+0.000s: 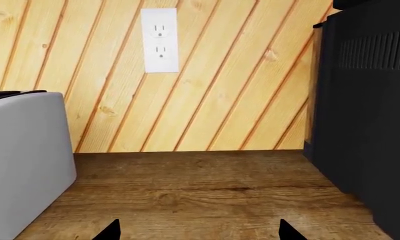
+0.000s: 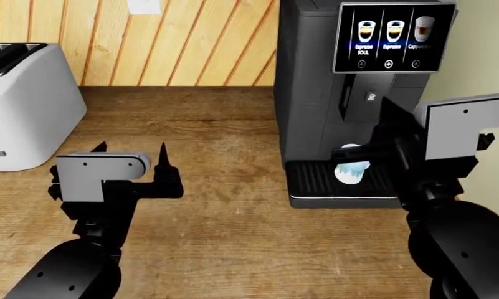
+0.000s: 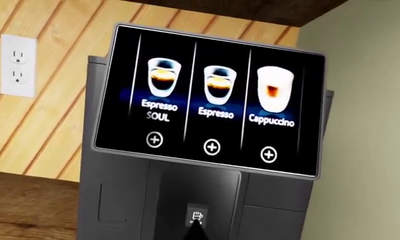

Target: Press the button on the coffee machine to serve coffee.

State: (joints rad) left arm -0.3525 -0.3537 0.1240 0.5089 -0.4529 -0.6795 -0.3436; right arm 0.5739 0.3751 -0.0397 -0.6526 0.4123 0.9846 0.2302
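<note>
The coffee machine point(image 2: 316, 93) is tall and dark grey, with a lit screen point(image 3: 213, 100) showing three drink pictures. The button point(image 3: 197, 215) is a tiny dark-grey square with a white cup symbol, below the screen; it also shows in the head view point(image 2: 370, 96). My right gripper point(image 3: 196, 231) is shut, and its single dark tip sits at the button's lower edge. In the head view the right gripper point(image 2: 385, 111) is against the machine's front. A white mug point(image 2: 351, 169) stands on the black drip tray point(image 2: 311, 180). My left gripper point(image 2: 131, 152) is open and empty over the counter.
A white toaster point(image 2: 25, 99) stands at the back left and also shows in the left wrist view point(image 1: 23, 160). A wall outlet point(image 1: 160, 40) is on the wooden wall. The wooden counter point(image 2: 216, 143) runs between toaster and machine. A pale green wall point(image 3: 366, 125) is right of the machine.
</note>
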